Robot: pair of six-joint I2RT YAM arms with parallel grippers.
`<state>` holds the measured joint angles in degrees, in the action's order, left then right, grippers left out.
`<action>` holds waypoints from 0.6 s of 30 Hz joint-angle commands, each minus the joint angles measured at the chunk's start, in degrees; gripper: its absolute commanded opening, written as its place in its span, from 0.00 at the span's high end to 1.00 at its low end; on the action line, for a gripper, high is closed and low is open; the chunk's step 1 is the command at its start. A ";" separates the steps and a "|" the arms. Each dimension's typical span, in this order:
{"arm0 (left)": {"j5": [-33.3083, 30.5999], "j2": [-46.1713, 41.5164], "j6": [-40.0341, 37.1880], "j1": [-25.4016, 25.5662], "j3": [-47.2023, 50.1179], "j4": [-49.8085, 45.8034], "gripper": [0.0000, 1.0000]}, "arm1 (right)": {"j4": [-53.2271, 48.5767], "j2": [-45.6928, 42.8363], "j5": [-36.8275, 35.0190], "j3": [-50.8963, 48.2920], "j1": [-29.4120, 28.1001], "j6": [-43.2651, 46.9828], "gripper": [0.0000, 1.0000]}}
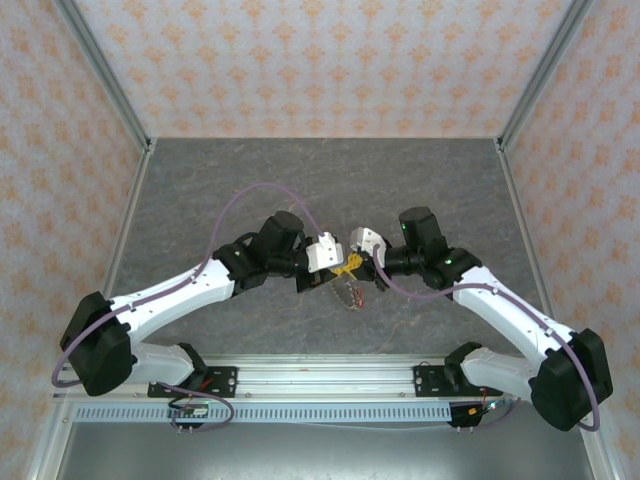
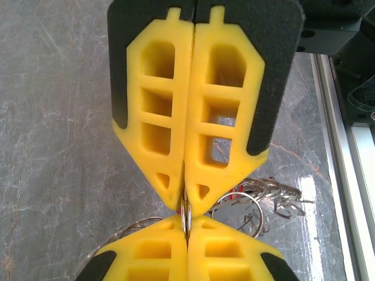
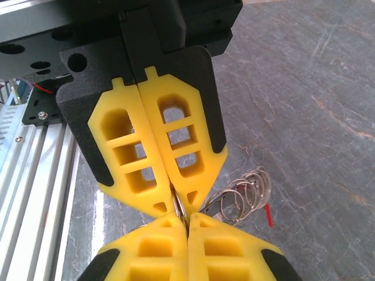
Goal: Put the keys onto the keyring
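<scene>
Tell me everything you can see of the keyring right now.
The keyring is thin silvery metal wire, seen edge-on, pinched between the shut left gripper and shut right gripper, which meet tip to tip. A tangle of small shiny loops and a red tag hang beside the pinch.

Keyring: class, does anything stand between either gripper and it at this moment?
Nothing visible does. The left gripper and the right gripper meet tip to tip above the table. Each is shut on the wire of the keyring, and its loops hang just beside and below them.
</scene>
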<state>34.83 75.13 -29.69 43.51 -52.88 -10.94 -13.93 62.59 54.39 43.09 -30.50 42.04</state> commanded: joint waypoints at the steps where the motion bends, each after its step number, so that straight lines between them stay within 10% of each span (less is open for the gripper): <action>1: 0.28 -1.94 -0.02 0.53 0.86 1.39 1.00 | 5.57 -2.92 -1.91 -2.09 -0.17 -1.25 0.91; 18: 11.84 -5.04 6.29 0.35 5.87 13.93 1.00 | 18.56 -2.47 0.85 -9.25 -0.23 -12.02 0.85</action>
<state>38.79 72.53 -24.97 42.85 -47.13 -5.17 -0.62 60.25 55.96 34.44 -30.83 31.90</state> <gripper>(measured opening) 0.043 0.147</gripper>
